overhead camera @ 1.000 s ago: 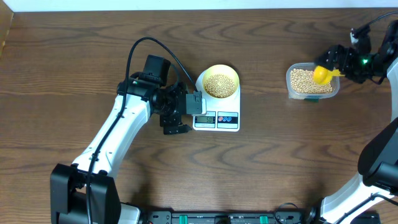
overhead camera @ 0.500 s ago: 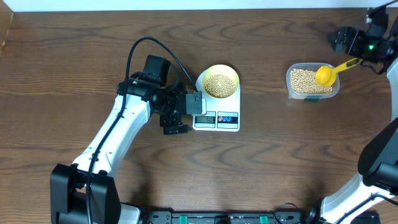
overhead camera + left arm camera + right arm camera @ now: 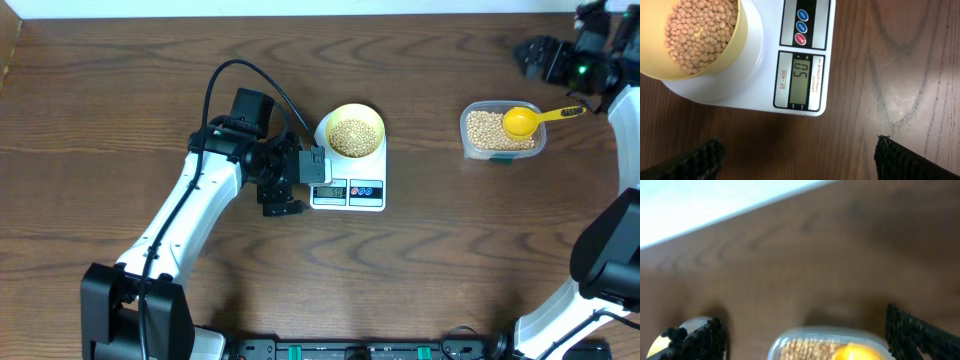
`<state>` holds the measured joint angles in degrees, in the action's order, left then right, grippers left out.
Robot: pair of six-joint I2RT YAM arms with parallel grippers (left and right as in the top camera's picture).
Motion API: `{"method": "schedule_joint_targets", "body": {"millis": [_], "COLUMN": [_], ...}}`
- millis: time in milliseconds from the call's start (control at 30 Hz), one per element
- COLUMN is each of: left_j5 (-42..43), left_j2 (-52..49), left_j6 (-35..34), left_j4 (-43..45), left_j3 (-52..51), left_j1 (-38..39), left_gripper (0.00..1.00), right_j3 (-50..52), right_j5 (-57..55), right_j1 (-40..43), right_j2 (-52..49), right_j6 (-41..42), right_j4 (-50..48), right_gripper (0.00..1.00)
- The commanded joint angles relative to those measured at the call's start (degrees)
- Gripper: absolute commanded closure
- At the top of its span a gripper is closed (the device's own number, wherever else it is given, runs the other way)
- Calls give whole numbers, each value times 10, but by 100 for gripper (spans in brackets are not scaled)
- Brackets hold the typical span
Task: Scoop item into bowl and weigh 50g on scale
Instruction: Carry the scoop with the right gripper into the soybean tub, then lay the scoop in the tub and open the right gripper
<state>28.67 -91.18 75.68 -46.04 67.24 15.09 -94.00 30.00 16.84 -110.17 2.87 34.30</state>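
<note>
The pale-yellow bowl (image 3: 354,117) holds tan beans (image 3: 354,136) and stands on the white scale (image 3: 372,194). In the left wrist view the beans (image 3: 697,27) cover the bowl's bottom, and the scale (image 3: 752,75) shows 50 on its display. My left gripper (image 3: 300,185) hovers open just left of the scale, its jaws (image 3: 800,162) wide over bare wood. My right gripper (image 3: 532,55) is open above the table's far right, holding nothing. Below it the yellow scoop (image 3: 520,121) lies in the clear tub (image 3: 470,140) of beans.
The tub (image 3: 790,345) with the scoop (image 3: 855,353) shows blurred at the bottom of the right wrist view, between the wide fingers (image 3: 912,330). The table's back edge (image 3: 715,220) runs close behind. A black cable (image 3: 225,75) loops over the left arm.
My right gripper has let go of the scoop and drawn back up and away from the tub. The scoop now rests in the tub. The left arm has not moved.
</note>
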Motion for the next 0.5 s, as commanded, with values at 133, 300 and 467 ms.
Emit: {"method": "schedule_joint_targets", "body": {"millis": [133, 300, 467], "left_j5": [13, 13, 13], "left_j2": [6, 6, 6], "left_j6": [2, 2, 2], "left_j4": [-1, -1, -1], "left_j3": [-2, -2, -2], "left_j1": [-3, -3, -3], "left_gripper": [2, 2, 2], "right_j3": [1, 1, 1], "right_j5": [8, -31, -44], "right_j1": [-30, -36, -36], "right_j2": [13, 13, 13], "right_j6": [2, 2, 2], "right_j4": [96, 105, 105], "right_gripper": [1, 1, 1]}}
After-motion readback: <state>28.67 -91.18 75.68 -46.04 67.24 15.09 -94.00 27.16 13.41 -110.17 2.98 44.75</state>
